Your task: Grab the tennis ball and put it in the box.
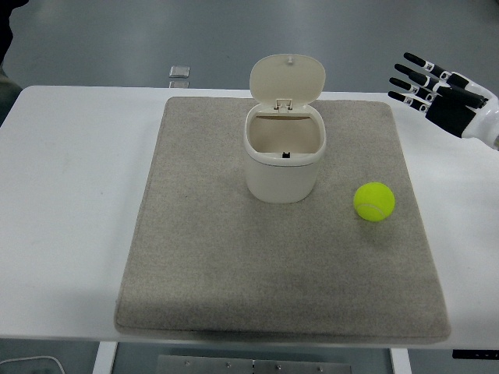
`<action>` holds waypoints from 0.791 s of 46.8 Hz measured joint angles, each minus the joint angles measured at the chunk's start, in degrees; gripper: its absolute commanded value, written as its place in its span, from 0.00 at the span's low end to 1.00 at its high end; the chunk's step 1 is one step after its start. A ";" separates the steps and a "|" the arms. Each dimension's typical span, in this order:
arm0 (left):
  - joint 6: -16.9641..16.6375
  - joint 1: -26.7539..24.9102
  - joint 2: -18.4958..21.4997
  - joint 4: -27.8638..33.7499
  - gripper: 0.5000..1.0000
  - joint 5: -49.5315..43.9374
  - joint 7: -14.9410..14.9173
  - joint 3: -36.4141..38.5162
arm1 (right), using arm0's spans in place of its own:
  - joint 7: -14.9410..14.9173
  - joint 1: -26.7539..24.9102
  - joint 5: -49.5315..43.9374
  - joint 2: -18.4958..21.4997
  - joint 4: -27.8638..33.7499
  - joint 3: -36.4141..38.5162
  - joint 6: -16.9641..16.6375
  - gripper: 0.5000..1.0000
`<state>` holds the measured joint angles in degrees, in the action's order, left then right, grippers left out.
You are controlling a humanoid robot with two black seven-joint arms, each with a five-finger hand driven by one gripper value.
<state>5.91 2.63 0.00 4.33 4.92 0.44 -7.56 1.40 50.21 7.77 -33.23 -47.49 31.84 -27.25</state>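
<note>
A yellow-green tennis ball (374,202) lies on the grey mat (195,257), to the right of a cream box (282,160). The box stands near the mat's middle with its hinged lid (287,79) flipped up and its inside showing. My right hand (425,84) hovers at the upper right, above the table's far right side, fingers spread and holding nothing. It is well behind and to the right of the ball. The left arm does not show.
The mat covers most of the white table (70,195). A small clear square object (179,72) lies on the floor beyond the table's far edge. A dark shape (6,31) sits at the top left corner.
</note>
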 measured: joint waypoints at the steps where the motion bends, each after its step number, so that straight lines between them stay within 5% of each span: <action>1: 0.00 0.00 0.00 0.00 0.98 0.00 0.00 0.00 | 0.00 0.00 0.00 0.04 0.00 -0.01 0.00 0.83; 37: 0.06 -0.53 0.00 0.32 0.98 0.00 0.16 0.00 | -0.32 0.01 1.20 0.76 0.11 0.53 2.28 0.83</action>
<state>5.97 2.11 0.00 4.65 4.92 0.61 -7.56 1.08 50.23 8.97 -32.47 -47.38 32.37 -24.97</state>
